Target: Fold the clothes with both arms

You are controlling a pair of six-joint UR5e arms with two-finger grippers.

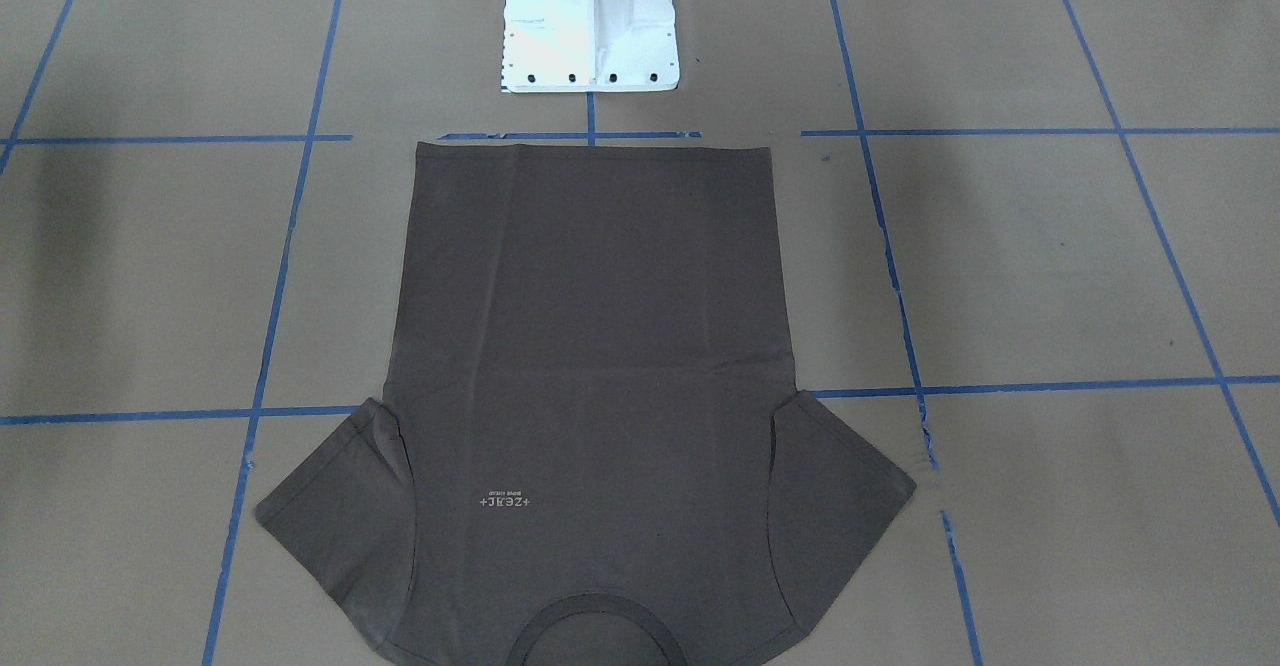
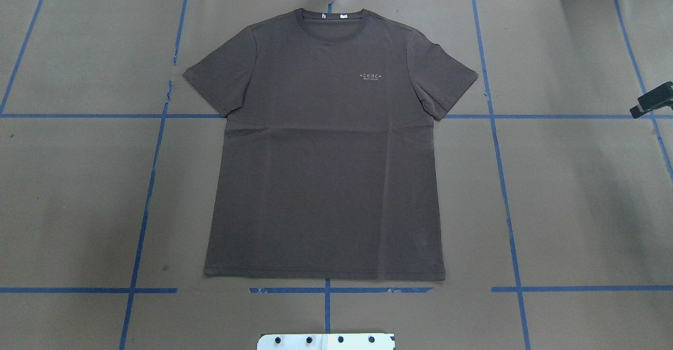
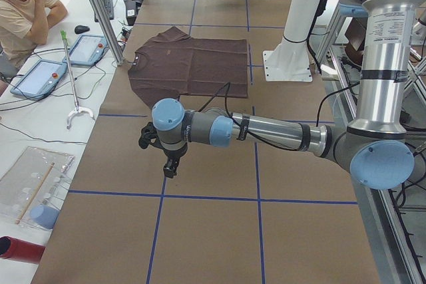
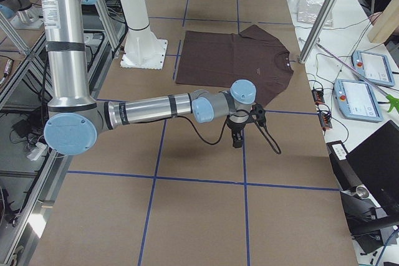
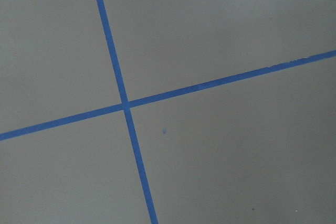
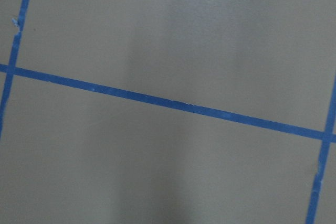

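My left end effector (image 3: 170,169) and right end effector (image 4: 237,141) hang over the worktop (image 2: 578,182); I cannot tell their opening. T-shirt (image 2: 326,145) lies flat, apart from both.

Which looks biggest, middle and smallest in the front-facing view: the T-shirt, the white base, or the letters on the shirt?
1. T-shirt, by far the largest.
2. white base, though the top edge cuts it off.
3. letters, tiny.
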